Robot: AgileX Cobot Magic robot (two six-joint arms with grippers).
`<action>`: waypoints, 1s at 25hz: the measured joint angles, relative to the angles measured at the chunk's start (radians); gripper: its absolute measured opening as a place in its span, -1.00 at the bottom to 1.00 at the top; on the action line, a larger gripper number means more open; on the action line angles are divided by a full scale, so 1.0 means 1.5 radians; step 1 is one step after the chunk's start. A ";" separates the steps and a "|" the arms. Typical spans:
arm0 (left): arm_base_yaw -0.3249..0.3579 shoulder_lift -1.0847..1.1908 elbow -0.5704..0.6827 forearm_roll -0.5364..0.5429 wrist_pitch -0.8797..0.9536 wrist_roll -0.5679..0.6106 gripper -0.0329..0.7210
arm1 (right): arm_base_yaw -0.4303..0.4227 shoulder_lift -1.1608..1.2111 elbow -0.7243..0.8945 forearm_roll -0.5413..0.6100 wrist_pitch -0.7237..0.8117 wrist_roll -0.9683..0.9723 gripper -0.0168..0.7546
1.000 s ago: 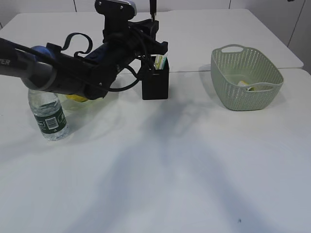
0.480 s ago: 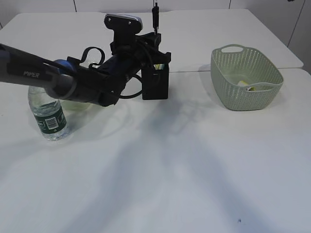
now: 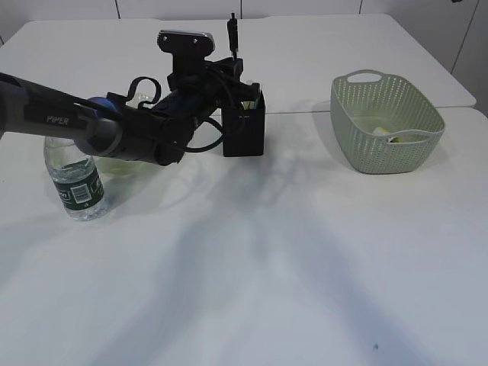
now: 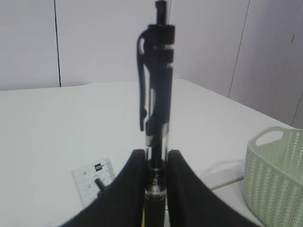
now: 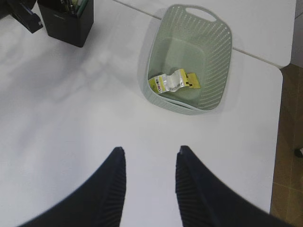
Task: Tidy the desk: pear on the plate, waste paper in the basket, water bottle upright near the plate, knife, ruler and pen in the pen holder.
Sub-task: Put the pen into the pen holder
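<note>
My left tool [image 4: 155,163] is clamped on the black pen [image 4: 156,94], long axis vertical, clicker uppermost. Below my tool stands the square black pen holder [image 3: 244,130]. My right tool [image 5: 149,156] hangs apart above the matte white worktop [image 5: 71,118].

L jaws clamped, R jaws apart

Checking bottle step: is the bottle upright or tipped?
Upright. The bottle stands on its base on the table, label level, at the left beside the left arm. Its cap is hidden behind the arm.
</note>
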 joint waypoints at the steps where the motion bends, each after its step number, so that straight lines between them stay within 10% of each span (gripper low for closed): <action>1: 0.001 0.000 0.000 0.000 0.001 0.000 -0.72 | 0.000 0.000 0.000 0.000 0.000 0.000 -0.19; 25: 0.006 0.040 -0.006 0.031 0.007 -0.052 -0.72 | 0.000 0.000 0.000 0.000 0.000 0.000 -0.19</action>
